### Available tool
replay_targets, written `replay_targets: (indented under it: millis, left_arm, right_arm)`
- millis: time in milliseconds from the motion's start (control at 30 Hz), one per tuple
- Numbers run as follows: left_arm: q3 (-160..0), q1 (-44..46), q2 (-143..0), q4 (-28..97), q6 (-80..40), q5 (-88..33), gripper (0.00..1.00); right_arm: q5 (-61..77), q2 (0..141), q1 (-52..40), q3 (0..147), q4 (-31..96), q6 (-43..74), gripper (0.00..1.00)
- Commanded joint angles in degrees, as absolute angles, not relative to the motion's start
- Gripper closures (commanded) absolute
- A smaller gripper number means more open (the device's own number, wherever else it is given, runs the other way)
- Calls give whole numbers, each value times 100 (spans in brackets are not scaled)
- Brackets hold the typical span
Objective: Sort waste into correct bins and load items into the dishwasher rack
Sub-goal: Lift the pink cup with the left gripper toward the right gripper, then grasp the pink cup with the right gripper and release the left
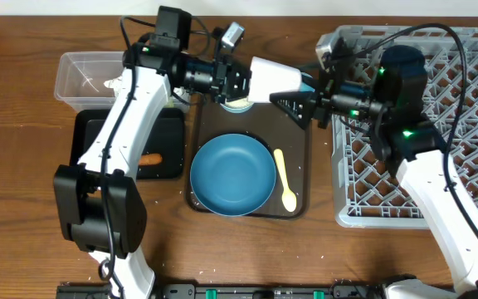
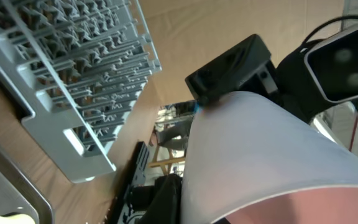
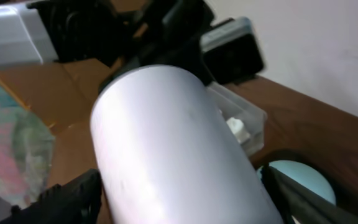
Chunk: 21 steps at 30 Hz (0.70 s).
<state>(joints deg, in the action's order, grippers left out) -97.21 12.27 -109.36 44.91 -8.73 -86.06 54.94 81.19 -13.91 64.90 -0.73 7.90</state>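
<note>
White cup [image 1: 274,79] sideways in the air over tray [image 1: 299,141], left gripper [image 1: 237,83] clamped on its rim, right gripper [image 1: 301,93] fingers either side of base, grip possibly loose, cannot tell.

cup [image 1: 274,79]: between left and right jaws | blue plate [image 1: 232,174], spoon [image 1: 285,178]: on tray [image 1: 299,145]

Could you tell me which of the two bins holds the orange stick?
The shallow black bin: the orange stick lies in it, while the clear bin holds white tissue.
</note>
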Motion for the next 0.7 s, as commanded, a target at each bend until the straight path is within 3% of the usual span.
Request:
replay_targets:
  millis: [0, 133, 267, 367, 667]
  left_arm:
    - [-9762, 1306, -10943, 4491, -753, -8829, 94]
    - [-9762, 1310, -10943, 4488, -751, -8781, 92]
    - [-9762, 1310, -10943, 4488, -751, -8779, 78]
    - [-9762, 1310, -10943, 4491, -751, -8731, 74]
    - [-9762, 1304, -10943, 4491, -753, -8128, 70]
  right_arm:
    - [5553, 8243, -1476, 6584, -165, 980, 27]
    - [5553, 8256, -1476, 6584, -202, 982, 40]
    - [5553, 8256, -1466, 6584, -250, 985, 48]
    - [5555, 8252, -1417, 6584, -366, 985, 55]
    - [5551, 8178, -565, 6584, -342, 1481, 56]
